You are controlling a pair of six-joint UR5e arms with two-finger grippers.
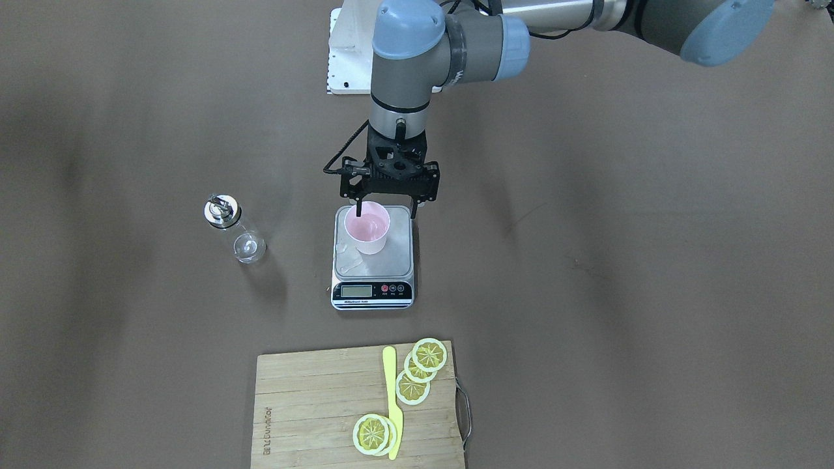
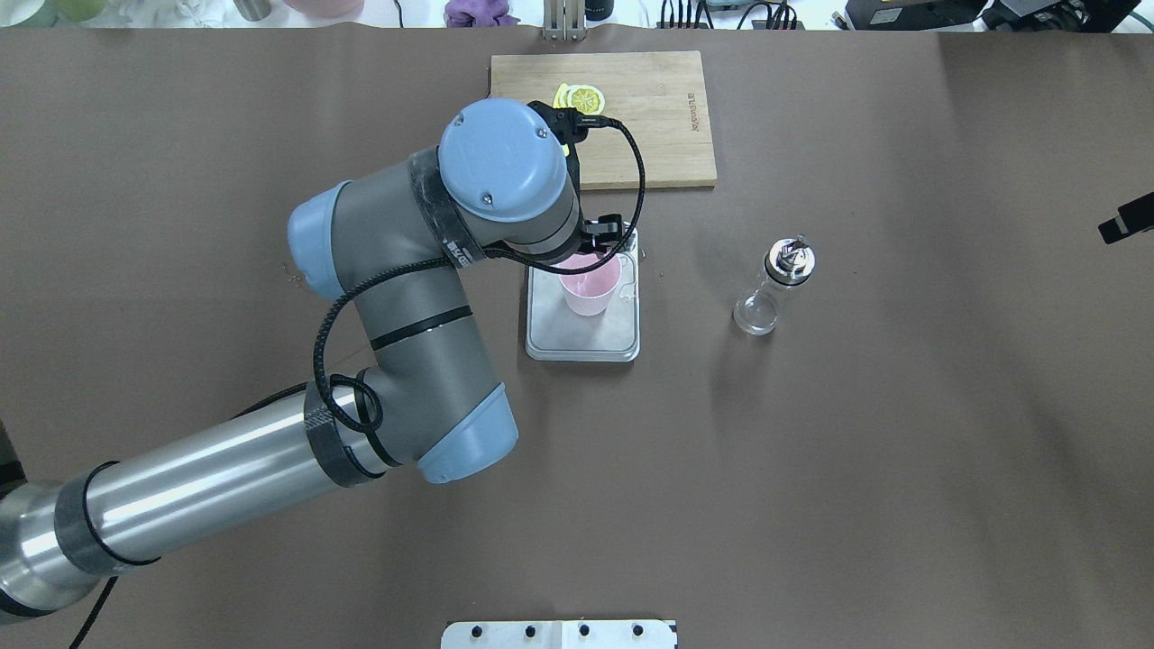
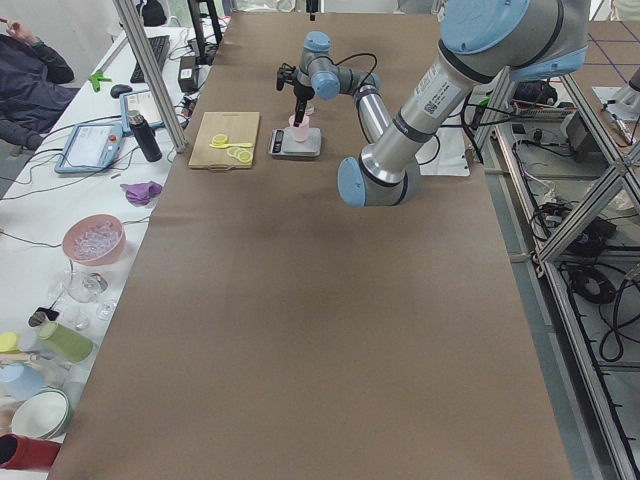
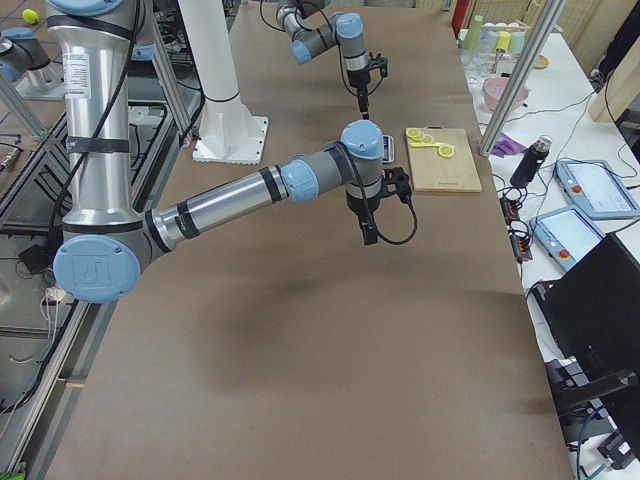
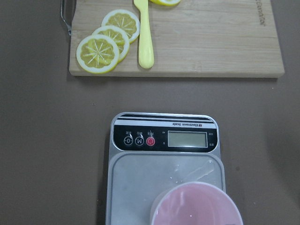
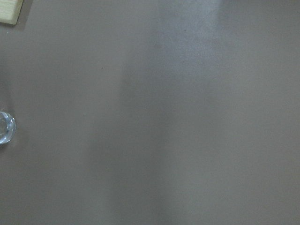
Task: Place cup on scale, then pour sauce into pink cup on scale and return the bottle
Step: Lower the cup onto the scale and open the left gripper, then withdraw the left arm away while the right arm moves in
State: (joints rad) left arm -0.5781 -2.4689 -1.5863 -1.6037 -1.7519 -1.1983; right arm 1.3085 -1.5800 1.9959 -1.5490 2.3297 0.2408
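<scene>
On the brown table (image 1: 586, 293), the cup (image 1: 368, 229) stands on the scale (image 1: 373, 264) under the left gripper (image 1: 386, 210), spread wide.

Cup (image 5: 196, 206) cut off at the left wrist view's bottom; bottle (image 6: 5, 127) barely inside the right wrist view's edge.
</scene>
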